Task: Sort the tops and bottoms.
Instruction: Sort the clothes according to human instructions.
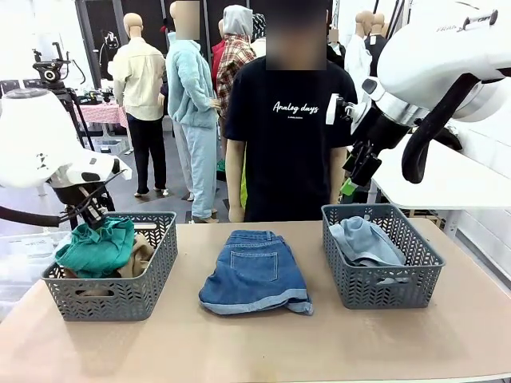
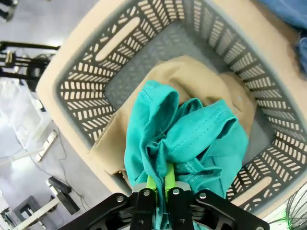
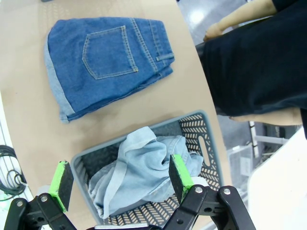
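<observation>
The tops lie together in the grey left basket (image 1: 156, 279): the teal green top (image 1: 97, 249) is bunched over the tan top (image 1: 142, 257). My left gripper (image 1: 90, 221) hangs over that basket. In its wrist view the left gripper (image 2: 159, 184) is shut on a fold of the teal top (image 2: 192, 139), with the tan top (image 2: 192, 76) beneath. Of the bottoms, the dark blue cuffed shorts (image 1: 255, 273) lie flat on the table between the baskets. The pale denim piece (image 1: 366, 239) is in the right basket (image 1: 383, 283). My right gripper (image 1: 351, 185) hovers open above it, empty (image 3: 120, 182).
A person in a black printed T-shirt (image 1: 291, 136) stands at the far edge of the table, arms down. The tan tabletop (image 1: 255, 343) is bare in front of the baskets. The right basket's rim (image 3: 192, 120) lies well below my right fingers.
</observation>
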Controlling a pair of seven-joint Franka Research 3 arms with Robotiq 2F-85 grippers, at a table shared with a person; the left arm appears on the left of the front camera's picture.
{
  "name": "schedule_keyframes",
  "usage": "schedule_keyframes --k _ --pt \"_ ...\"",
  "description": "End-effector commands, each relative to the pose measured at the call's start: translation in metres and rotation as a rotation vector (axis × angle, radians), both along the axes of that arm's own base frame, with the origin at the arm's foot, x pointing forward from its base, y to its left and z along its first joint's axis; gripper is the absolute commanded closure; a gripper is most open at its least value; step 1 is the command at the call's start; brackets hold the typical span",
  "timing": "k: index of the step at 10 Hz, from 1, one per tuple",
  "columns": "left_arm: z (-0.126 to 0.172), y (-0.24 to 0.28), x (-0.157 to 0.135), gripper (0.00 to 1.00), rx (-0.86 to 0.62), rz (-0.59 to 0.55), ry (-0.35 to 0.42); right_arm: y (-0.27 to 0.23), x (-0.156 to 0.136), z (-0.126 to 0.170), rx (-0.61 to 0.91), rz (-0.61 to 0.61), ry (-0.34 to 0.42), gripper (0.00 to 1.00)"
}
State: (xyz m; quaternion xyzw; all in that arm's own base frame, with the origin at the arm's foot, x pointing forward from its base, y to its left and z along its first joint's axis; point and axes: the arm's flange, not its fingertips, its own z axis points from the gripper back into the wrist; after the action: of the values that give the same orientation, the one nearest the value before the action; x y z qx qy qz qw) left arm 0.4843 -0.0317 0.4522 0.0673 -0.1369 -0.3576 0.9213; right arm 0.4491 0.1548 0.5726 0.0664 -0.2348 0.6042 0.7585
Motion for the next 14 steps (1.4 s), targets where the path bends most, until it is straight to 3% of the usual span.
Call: schedule_keyframes --k 1,8,13,14 --pt "-0.018 0.003 -0.002 1.0 -0.014 -0.024 0.047 0.0 0.0 -0.002 0.006 -0.005 0.009 0.0" --pt "-0.04 -0.021 -0.003 1.0 0.006 -0.125 0.086 0.0 0.0 -0.002 0.006 -0.005 0.009 0.0" --pt "-0.01 -0.043 -0.011 0.02 0.008 -0.159 0.059 0.0 0.0 -0.002 0.006 -0.005 0.009 0.0" --pt "-0.01 -0.044 -0.013 0.0 0.009 -0.157 0.067 0.0 0.0 -0.002 0.006 -0.005 0.009 0.0"
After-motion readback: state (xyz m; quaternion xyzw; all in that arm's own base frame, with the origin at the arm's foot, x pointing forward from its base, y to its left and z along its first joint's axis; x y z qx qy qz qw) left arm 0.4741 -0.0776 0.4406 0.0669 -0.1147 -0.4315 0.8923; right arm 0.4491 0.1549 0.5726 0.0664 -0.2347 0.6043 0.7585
